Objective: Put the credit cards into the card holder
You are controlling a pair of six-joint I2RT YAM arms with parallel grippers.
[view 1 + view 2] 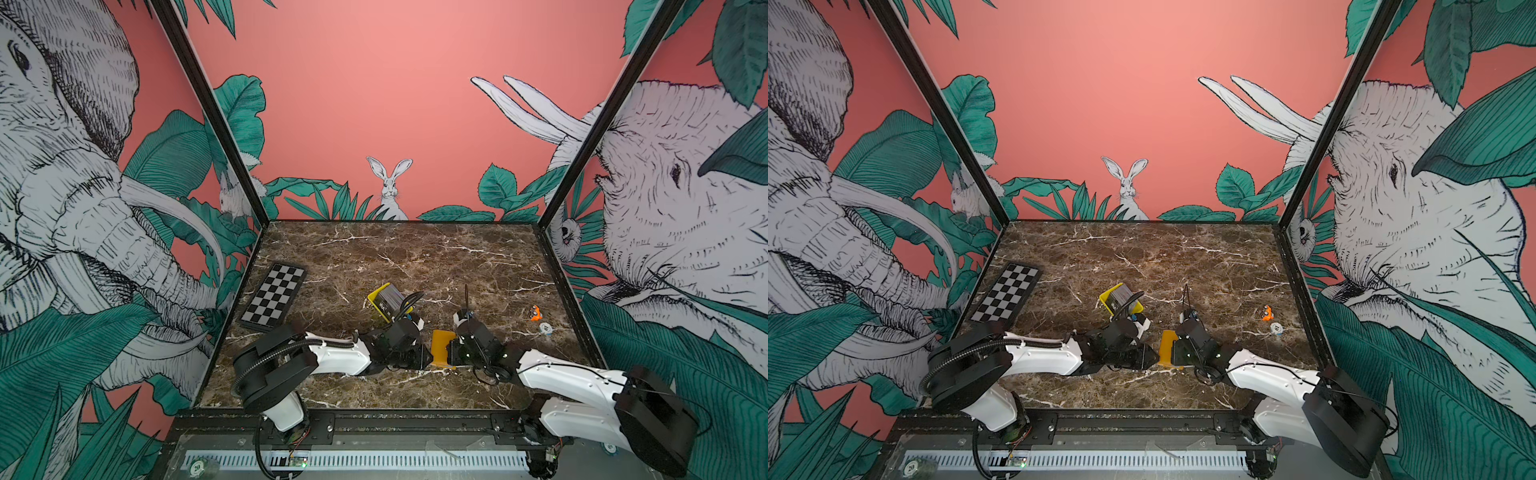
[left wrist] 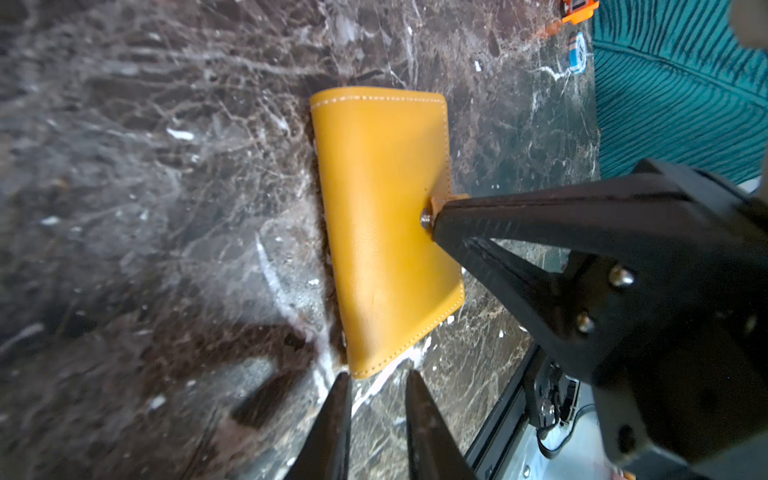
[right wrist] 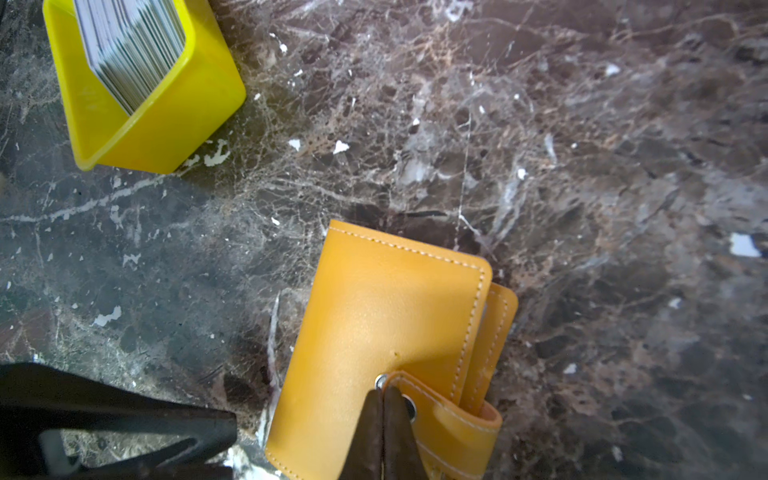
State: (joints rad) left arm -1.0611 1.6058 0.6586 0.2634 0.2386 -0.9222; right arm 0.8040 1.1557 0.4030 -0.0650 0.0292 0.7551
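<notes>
The orange-yellow card holder (image 1: 441, 347) (image 1: 1168, 347) lies folded shut on the marble, near the front middle. My right gripper (image 3: 384, 390) is shut on its snap tab (image 3: 440, 419), next to the metal snap; the left wrist view shows those black fingers (image 2: 540, 216) meeting the card holder (image 2: 386, 216) at its edge. My left gripper (image 2: 378, 376) hovers at one corner of the holder, jaws a little open, nothing between them. The credit cards (image 3: 129, 45) (image 1: 392, 300) stand stacked in a bright yellow tray (image 3: 166, 124) farther back.
A black-and-white checkerboard plate (image 1: 274, 297) lies at the back left. A small orange toy (image 1: 536, 311) and a little white-and-blue round thing (image 1: 546, 328) sit at the right. The black front rail (image 1: 374, 415) runs at the bases of both arms.
</notes>
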